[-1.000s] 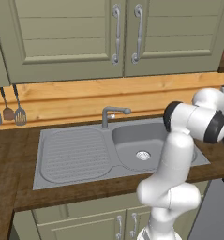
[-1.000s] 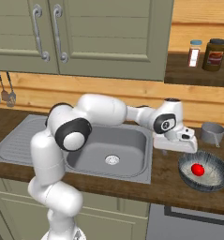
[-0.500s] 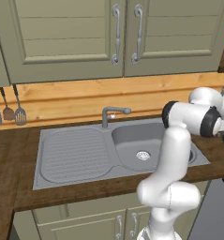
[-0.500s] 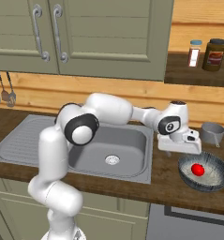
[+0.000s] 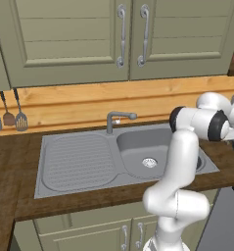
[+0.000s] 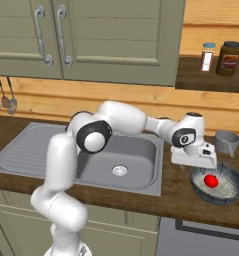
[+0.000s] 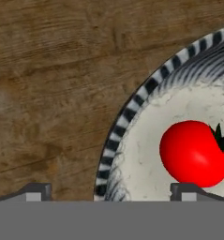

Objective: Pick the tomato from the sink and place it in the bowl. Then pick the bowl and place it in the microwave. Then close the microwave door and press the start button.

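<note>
Gripper [image 7: 109, 191] stands wide apart and empty, its two dark fingertips [image 7: 34, 191] low in the hand view, one over the wooden counter [image 7: 52, 84], the other just below the tomato [image 7: 194, 153]. That tomato lies free inside the bowl [image 6: 217, 183], which sits on the counter right of the sink [image 6: 118, 165], just beside the hand

A kitchen: sink [image 5: 84, 164], cabinets [image 5: 123, 37], hanging utensils [image 5: 10, 117].

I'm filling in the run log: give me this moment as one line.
tomato: in bowl | gripper: open, over bowl's rim, holds nothing | sink: no tomato | next: grasp bowl
</note>
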Robot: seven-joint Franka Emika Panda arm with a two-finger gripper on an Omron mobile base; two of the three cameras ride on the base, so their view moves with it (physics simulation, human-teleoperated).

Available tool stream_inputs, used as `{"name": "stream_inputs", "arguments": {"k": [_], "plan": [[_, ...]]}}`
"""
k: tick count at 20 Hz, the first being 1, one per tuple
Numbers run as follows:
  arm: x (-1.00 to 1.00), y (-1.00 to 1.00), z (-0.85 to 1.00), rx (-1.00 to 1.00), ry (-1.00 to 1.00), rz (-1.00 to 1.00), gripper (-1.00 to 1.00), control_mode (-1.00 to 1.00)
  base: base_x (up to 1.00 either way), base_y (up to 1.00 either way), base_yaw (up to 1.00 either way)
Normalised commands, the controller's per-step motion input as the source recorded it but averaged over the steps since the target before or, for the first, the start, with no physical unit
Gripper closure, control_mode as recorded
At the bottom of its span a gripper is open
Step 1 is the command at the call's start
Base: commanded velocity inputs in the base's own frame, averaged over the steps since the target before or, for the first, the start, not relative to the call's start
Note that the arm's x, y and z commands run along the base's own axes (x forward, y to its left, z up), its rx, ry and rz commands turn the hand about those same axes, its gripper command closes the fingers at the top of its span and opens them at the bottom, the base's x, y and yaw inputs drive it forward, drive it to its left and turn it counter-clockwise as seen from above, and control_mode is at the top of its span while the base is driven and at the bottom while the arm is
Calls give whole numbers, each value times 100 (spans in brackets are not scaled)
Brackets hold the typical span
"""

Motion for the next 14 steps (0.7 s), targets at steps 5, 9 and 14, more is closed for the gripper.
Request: {"name": "stream_inputs", "arguments": {"k": [5,9,14], "plan": [[0,0,-37,0,0,0,100,-100,0,0,0],[0,0,-25,0,0,0,100,-100,0,0,0],[-2,-1,-6,0,0,0,100,-100,0,0,0]]}}
